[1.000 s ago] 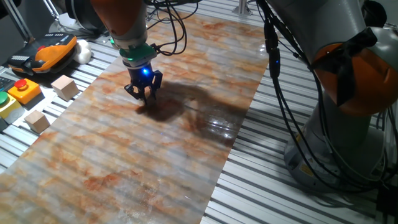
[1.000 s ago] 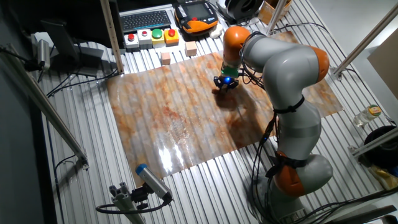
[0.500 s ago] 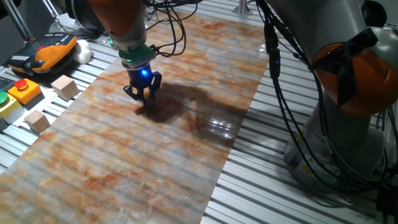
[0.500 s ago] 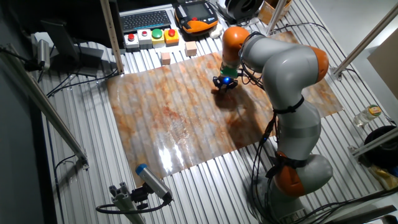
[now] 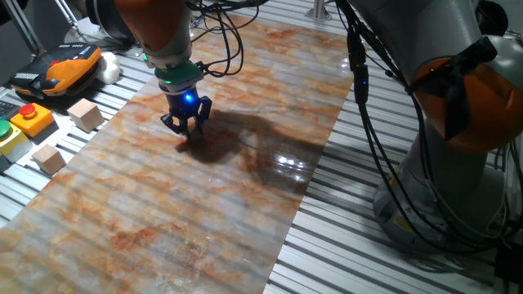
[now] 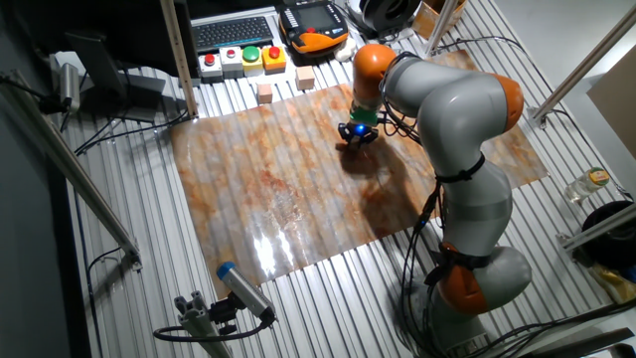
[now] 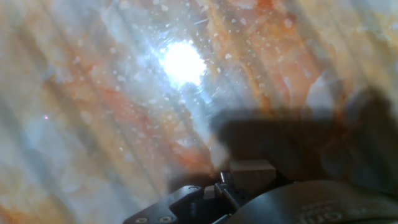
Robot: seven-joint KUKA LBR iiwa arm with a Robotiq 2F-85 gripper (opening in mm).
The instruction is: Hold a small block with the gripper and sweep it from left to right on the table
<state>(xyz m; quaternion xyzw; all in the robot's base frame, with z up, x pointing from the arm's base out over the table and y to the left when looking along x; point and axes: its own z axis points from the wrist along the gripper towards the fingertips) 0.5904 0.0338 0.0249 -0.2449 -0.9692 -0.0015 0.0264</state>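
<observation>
My gripper (image 5: 185, 128) stands low over the marbled orange, brown and grey sheet (image 5: 245, 204) on the ribbed metal table (image 5: 343, 245), fingertips at the sheet's surface, blue light lit. It also shows in the other fixed view (image 6: 356, 139), at the sheet's far middle. In the hand view the small block (image 7: 251, 173), a pale tan cube, sits between the dark fingers of the gripper (image 7: 249, 183), just above the glossy sheet (image 7: 124, 93). The gripper is shut on it. The block is hidden by the fingers in both fixed views.
Two larger pale wooden cubes (image 5: 85, 114) (image 5: 47, 158) lie by the sheet's left edge. A button box (image 5: 29, 119) and an orange teach pendant (image 5: 61, 67) lie beyond them. The arm's bulky base (image 5: 458, 131) and cables stand at the right. A keyboard (image 6: 234, 32) lies at the far side.
The gripper has slid a little to the left along the sheet, still shut on the block. Nothing else has moved.
</observation>
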